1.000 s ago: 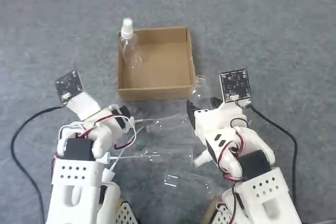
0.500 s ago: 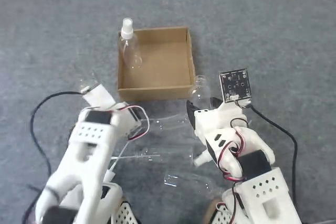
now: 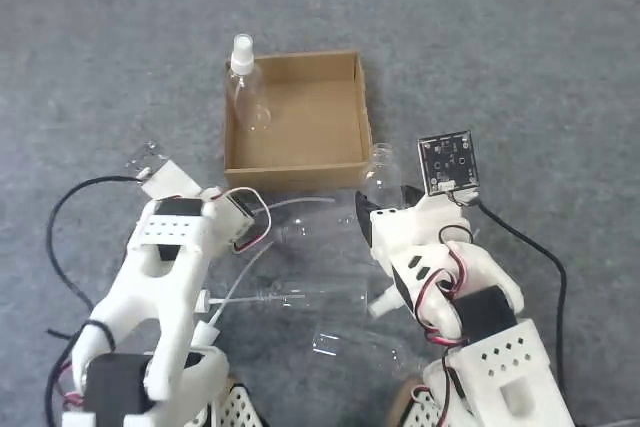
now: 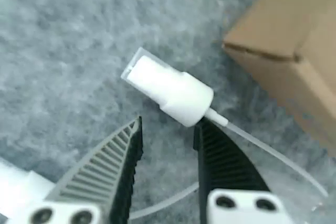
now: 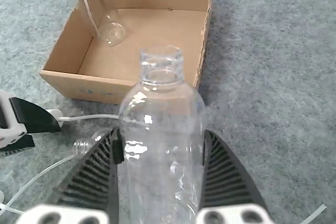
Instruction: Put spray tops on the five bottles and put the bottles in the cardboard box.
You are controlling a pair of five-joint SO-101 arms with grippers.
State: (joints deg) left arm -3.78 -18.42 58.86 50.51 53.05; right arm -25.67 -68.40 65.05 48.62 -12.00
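Held upright in the right tool, gripped on both sides of its body: 1 clear bottle, neck open and uncapped, just outside the near corner of the cardboard box. Already standing inside that box, against a far corner: 1 capped bottle. Lying on the grey counter between the arms: 3 more bare bottles. Poised low over the counter, the left tool, fingers parted to a middling gap and gripping nothing. Just ahead of those fingers, a white spray top on its side, collar right by 1 fingertip, long axis slanting across the gap, dip tube trailing off toward the box. Nearer to the top by far: the left arm. Likely needed next: a short push forward and a squeeze on the collar, then a carry across to the open neck waiting on the right.
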